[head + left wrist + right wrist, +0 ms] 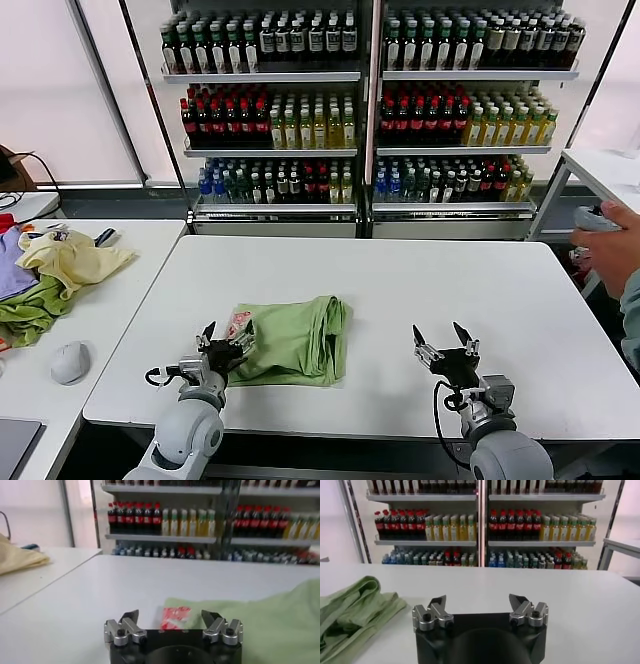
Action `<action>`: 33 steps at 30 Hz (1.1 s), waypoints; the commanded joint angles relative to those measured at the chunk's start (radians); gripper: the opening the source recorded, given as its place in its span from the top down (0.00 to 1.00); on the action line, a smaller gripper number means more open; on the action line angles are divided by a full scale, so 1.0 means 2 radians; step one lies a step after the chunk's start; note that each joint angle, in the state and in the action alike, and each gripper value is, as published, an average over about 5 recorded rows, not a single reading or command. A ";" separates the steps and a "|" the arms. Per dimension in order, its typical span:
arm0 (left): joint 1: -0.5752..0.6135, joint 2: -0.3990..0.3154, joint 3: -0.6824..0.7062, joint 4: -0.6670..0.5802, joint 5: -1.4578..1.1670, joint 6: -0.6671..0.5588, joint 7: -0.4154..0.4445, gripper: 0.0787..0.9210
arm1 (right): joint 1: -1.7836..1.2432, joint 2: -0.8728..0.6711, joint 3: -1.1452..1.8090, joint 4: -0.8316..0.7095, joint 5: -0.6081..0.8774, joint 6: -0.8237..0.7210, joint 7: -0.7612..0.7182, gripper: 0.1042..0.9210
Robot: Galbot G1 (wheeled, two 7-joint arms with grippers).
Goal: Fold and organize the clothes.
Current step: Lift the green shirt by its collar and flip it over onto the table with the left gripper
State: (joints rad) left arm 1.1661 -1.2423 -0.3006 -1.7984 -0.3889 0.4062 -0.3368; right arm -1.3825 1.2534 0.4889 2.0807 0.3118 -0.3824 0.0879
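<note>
folded shirt [295,340] | near left pincer [228,340], agape | right pincer [446,340] agape, apart

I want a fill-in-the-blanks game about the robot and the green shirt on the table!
1. The light green shirt lies folded on the ____ table.
2. The left tool sits at the shirt's edge with its jaws ____.
3. The right tool is open and holds ____.
4. The shelves behind the table are full of ____.

Missing words: white; open; nothing; bottles
</note>
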 commanded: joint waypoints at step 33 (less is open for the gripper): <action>-0.010 0.016 -0.117 -0.036 -0.374 0.075 -0.001 0.98 | -0.009 0.001 0.010 0.021 0.004 -0.002 0.002 0.12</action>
State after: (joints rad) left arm 1.1502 -1.2332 -0.4123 -1.8224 -0.8553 0.5499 -0.3383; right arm -1.4005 1.2544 0.5070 2.1204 0.3182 -0.3857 0.0919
